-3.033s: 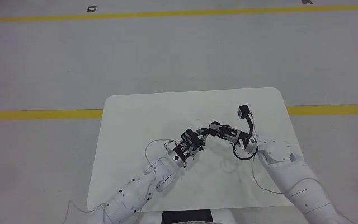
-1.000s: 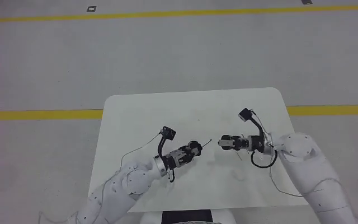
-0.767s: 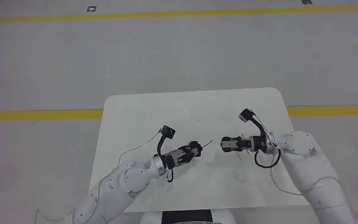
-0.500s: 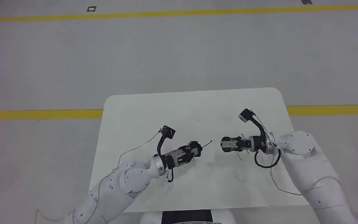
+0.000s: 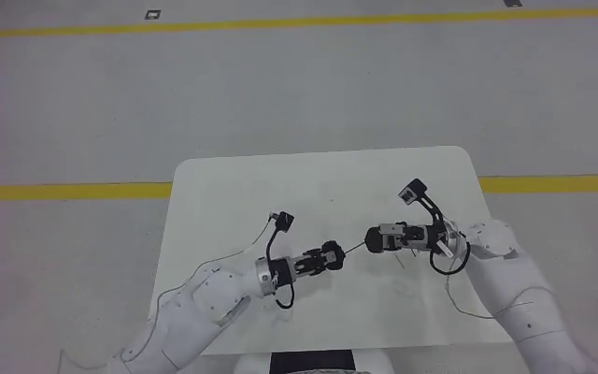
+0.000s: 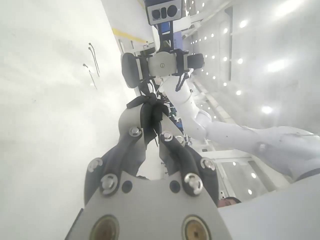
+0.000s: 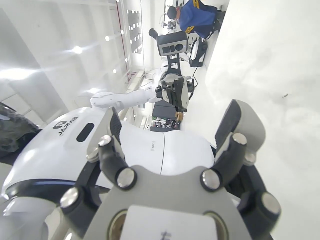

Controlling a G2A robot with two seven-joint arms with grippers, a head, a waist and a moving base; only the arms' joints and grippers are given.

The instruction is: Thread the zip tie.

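Zip tie (image 5: 351, 248) is jutting from the clamped left end effector (image 5: 333, 256), pointing lengthwise toward the spread-apart right end effector (image 5: 372, 239).

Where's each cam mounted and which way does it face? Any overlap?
Top: above the arms, looking down at white table; left gripper and right gripper show.
Left wrist: behind left gripper, shut on zip tie, facing right gripper.
Right wrist: behind its open fingers, facing left gripper.
Shared: wrist views face each other; all show the table.
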